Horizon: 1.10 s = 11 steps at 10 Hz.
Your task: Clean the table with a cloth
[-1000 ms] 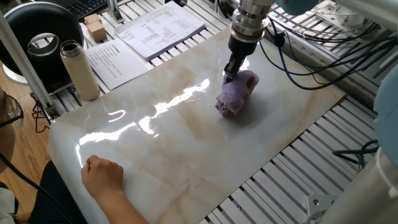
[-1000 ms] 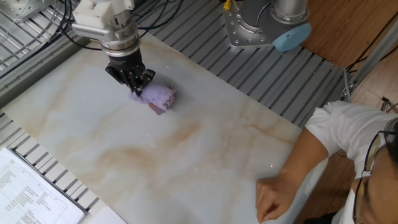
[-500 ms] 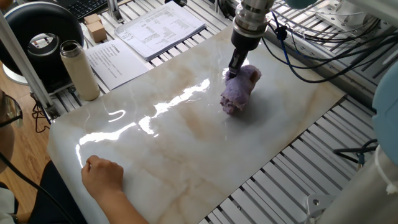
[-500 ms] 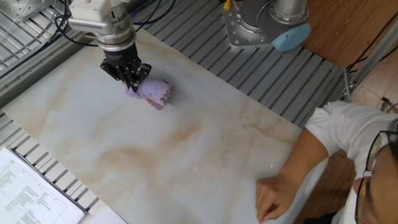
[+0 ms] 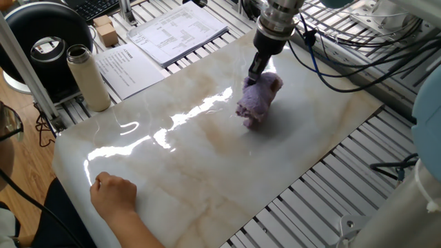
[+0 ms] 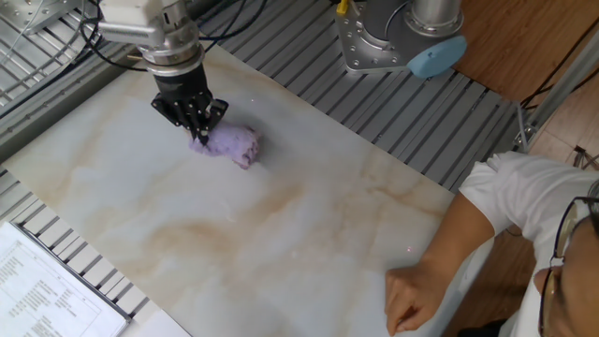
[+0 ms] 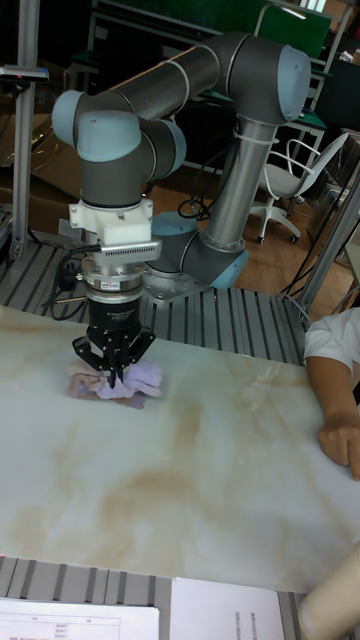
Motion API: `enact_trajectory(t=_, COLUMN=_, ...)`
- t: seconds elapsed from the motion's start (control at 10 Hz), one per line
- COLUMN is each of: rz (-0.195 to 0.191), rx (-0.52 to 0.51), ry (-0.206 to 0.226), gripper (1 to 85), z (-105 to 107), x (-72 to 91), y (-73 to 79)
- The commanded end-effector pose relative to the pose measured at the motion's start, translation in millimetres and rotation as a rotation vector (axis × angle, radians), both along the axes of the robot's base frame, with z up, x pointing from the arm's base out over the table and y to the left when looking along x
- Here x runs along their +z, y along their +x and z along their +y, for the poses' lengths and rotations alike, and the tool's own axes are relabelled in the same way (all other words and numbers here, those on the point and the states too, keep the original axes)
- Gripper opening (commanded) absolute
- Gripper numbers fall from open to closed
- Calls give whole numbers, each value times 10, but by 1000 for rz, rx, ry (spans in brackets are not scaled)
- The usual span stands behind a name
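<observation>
While the desk [image 5: 207, 158] takes most of each view, only a small part of it has the cloth [image 5: 258, 102] on it, so I judge the cleaning is not finished. Its glossy marble top shows tan veins and bright light reflections, but no clear dirt or wet trace, so I cannot tell from the surface which parts are already wiped. A wide area toward the person's hand [image 5: 114, 195], which rests on the near edge, is well apart from the cloth and probably waits for wiping.

The arm [image 7: 150, 130] comes down almost vertical over the far part of the desk, near the edge beside the grey ribbed frame [image 6: 281, 56]. Paper sheets [image 5: 172, 31] and a bottle [image 5: 88, 77] stand off the marble, on the side, and are not part of the work.

The cloth lies bunched in a lumpy roll on the desk, not spread flat. The pincer [image 6: 194, 126] has its fingers pressed together on one end of the cloth, and the rest of the cloth trails beside it, touching the marble. With such a small contact patch, I think many more strokes are needed to cover the whole slab
</observation>
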<state>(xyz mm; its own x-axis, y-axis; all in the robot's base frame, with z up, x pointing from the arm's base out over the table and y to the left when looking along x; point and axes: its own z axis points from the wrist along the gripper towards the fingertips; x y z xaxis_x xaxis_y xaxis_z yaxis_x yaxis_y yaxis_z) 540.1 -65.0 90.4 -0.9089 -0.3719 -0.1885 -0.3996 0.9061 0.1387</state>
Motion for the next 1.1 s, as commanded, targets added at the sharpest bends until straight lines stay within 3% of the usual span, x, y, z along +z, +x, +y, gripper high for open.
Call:
enact_trajectory(t=0.0, rz=-6, rx=-20, ry=25, gripper=13, z=280, x=88, y=344)
enact_trajectory(t=0.2, rz=22, rx=-27, ry=3, gripper=13, z=588, x=239, y=636)
enact_trajectory(t=0.4, rz=50, rx=-52, ry=-9, gripper=13, z=906, x=393, y=755)
enact_trajectory(t=0.6, rz=56, rx=-53, ry=-15, gripper=13, z=1075, x=494, y=822)
enact_trajectory(t=0.7, rz=42, rx=-35, ry=-6, gripper=13, z=1151, x=519, y=900)
enact_trajectory(t=0.9, rz=-1, rx=1, ry=6, gripper=13, z=1202, x=398, y=1126)
enact_trajectory(t=1.0, rz=13, rx=-14, ry=3, gripper=13, z=1171, x=359, y=1121)
